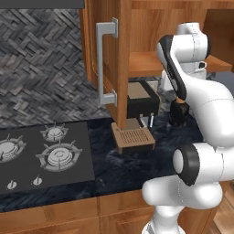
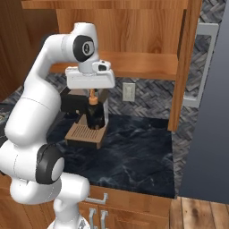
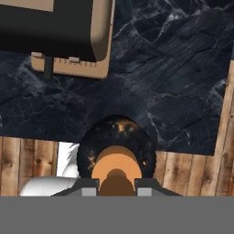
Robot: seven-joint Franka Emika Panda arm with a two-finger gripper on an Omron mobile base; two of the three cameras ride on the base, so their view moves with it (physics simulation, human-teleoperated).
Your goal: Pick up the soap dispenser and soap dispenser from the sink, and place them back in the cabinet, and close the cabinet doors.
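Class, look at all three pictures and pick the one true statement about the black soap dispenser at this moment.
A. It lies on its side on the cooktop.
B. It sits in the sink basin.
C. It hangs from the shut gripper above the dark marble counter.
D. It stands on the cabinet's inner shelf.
C: the gripper is shut on the tan pump of the black soap dispenser, which hangs over the counter, below the cabinet shelf.

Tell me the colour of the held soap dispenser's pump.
Tan-orange pump, on the black soap dispenser; clearest in the hand view.
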